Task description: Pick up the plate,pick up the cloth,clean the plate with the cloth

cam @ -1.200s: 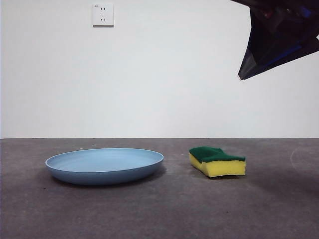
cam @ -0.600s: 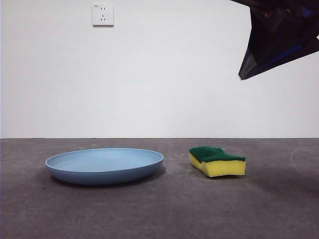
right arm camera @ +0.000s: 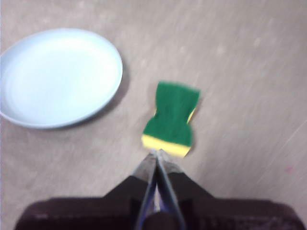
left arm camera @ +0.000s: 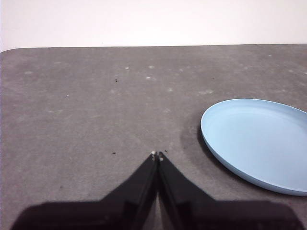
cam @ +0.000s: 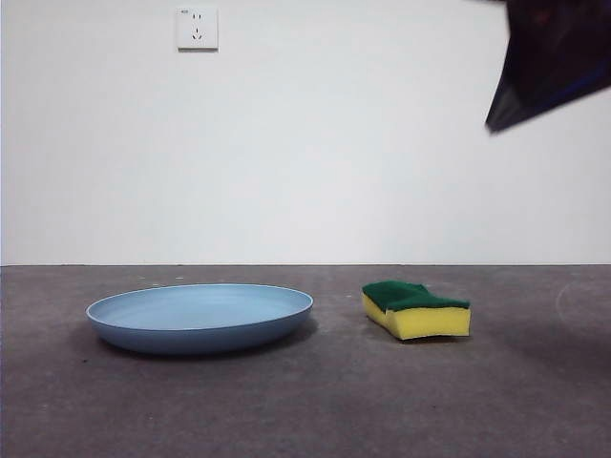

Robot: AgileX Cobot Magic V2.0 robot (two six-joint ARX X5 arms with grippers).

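The plate point(cam: 200, 318) lies flat on the grey table point(cam: 305, 410), with the cloth point(cam: 416, 309) beside it, apart from it, green face up. The right gripper point(right arm camera: 157, 152), jaws clenched together and holding nothing, hangs high above the cloth and shows in the front view as a dark shape at the top corner. The left gripper point(left arm camera: 157, 155), jaws also pressed together and empty, sits over bare table just beside the plate's rim.

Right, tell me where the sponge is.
In the front view the sponge lies flat on the table, green face up, just right of the plate and not touching it.
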